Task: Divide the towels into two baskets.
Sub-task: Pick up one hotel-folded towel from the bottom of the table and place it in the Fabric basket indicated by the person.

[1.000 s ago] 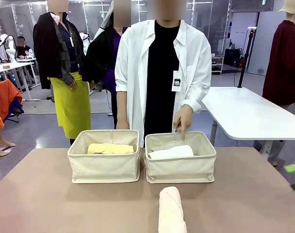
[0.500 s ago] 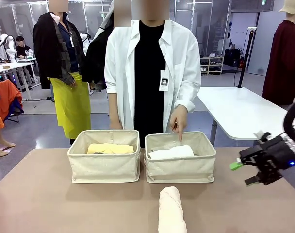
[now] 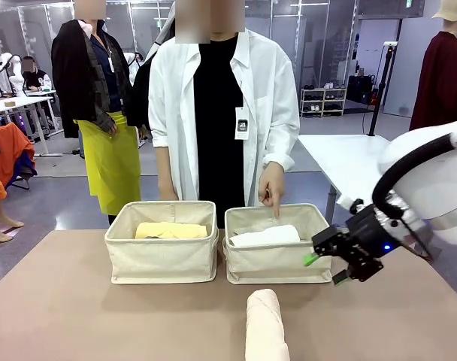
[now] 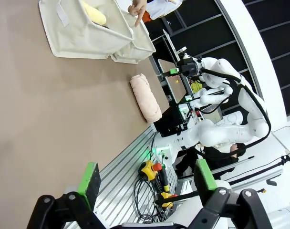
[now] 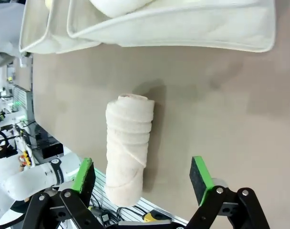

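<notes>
Two beige baskets stand side by side at the table's far middle. The left basket (image 3: 162, 259) holds a pale yellow towel (image 3: 170, 230); the right basket (image 3: 279, 262) holds a white towel (image 3: 266, 236). A pale pink towel (image 3: 266, 327) lies on the table in front of them, end toward me. My right gripper (image 3: 325, 271) hovers open just right of the right basket's front corner; its wrist view looks down on the pink towel (image 5: 128, 148), slightly left of the open gripper (image 5: 141, 174). My left gripper (image 4: 148, 176) is open and empty, far from the baskets (image 4: 83, 33).
A person in a white shirt stands behind the baskets, one hand (image 3: 272, 192) pointing down into the right basket. The brown tabletop (image 3: 78, 316) is bare left of the pink towel. Other people and a white table (image 3: 379, 173) are beyond.
My right arm has come in from the right and moved left toward the right basket. The person has shifted a little to the left, hand still pointing.
</notes>
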Robot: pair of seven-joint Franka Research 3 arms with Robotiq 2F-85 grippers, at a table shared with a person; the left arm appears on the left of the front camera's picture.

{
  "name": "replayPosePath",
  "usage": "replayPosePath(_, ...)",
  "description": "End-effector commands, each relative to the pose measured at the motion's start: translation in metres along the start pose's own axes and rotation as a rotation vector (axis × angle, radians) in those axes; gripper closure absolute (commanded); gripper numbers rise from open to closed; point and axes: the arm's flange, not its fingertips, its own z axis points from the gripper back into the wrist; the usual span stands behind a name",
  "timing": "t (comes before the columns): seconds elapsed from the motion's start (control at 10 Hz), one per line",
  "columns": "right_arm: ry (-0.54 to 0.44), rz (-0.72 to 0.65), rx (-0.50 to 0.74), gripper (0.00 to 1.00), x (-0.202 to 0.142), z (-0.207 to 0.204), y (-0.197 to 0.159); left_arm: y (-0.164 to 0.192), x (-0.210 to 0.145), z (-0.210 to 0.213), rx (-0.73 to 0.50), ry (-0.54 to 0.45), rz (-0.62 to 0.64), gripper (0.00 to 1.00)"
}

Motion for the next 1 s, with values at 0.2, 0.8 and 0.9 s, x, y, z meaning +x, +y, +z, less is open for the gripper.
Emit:
replayPosePath(0.2,0.061,0.032,-0.131,0.00,-0.037,-0.057,0.027,-0.006,-0.003,-0.001,-0.003,-0.005,0.002,0.00)
replayPosePath(0.8,0.131,0.046,-0.226,0.00,-0.047,-0.131,0.058,-0.006,-0.003,-0.001,-0.003,-0.005,0.002,0.00)
replayPosePath(0.9,0.112,0.035,-0.226,0.00,-0.048,-0.138,0.063,-0.006,-0.003,-0.001,-0.003,-0.005,0.002,0.00)
